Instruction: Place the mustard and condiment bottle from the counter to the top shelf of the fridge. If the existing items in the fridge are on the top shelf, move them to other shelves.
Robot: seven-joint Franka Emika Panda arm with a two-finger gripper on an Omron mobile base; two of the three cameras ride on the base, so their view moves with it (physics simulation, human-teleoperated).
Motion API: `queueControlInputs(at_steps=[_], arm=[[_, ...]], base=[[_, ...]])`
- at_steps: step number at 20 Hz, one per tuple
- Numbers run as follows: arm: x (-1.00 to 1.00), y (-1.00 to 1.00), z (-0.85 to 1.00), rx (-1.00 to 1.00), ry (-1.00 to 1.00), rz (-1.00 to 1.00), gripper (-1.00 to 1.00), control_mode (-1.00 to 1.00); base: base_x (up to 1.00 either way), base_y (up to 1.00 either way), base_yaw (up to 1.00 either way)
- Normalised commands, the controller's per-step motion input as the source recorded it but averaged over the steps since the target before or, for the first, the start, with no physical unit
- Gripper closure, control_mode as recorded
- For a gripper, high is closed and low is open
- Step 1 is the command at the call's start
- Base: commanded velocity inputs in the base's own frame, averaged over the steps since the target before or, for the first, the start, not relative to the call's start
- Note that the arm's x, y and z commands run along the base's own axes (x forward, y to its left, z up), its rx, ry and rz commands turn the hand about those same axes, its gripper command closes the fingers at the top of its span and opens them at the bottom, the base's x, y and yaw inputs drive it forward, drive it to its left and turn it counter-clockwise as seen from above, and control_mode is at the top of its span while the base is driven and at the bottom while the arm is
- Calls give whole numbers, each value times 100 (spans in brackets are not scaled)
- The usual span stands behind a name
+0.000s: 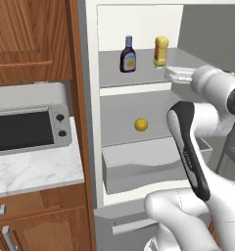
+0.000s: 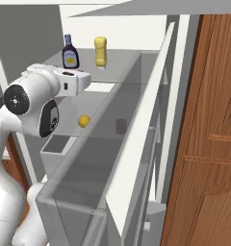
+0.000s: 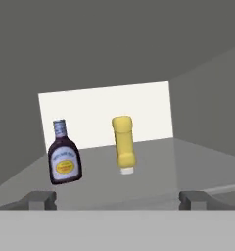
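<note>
In the left base view, the fridge (image 1: 92,98) stands open just right of the counter (image 1: 36,169), which carries a microwave (image 1: 31,128). On the fridge's top shelf (image 1: 139,73) the condiment bottle (image 1: 128,55) stands upright, with the mustard (image 1: 160,51) just to its right, the two apart. One shelf lower sits the lemon-like ball (image 1: 141,124), and below that the pale drawer bin (image 1: 139,169). The gripper (image 1: 172,74) reaches toward the top shelf's right front edge, below and right of the mustard; from this side it cannot be told how far its fingers stand apart.

In the right base view, the two bottles again share the fridge's top shelf, the condiment bottle (image 2: 70,53) left of the mustard (image 2: 101,52). The hand (image 2: 74,80) hovers in front of and below them, touching neither. The ball (image 2: 83,121) lies on the shelf beneath, and a small dark reddish object (image 2: 121,126) shows through the fridge door's translucent bin (image 2: 88,168).

In the hand view, the fingertips (image 3: 41,199) are spread wide, near the picture's two sides, with nothing between them. Beyond them on the top shelf stands the condiment bottle (image 3: 64,161); the mustard (image 3: 123,145) is right of it, cap end downward.
</note>
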Motion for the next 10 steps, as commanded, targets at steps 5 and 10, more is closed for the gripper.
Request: queueControlInputs(at_steps=[5, 10], arm=[[-100, 0, 6, -4, 6, 2, -100, -100], [-100, 0, 6, -9, -9, 3, -100, -100]], base=[[0, 0, 0], [0, 0, 0]])
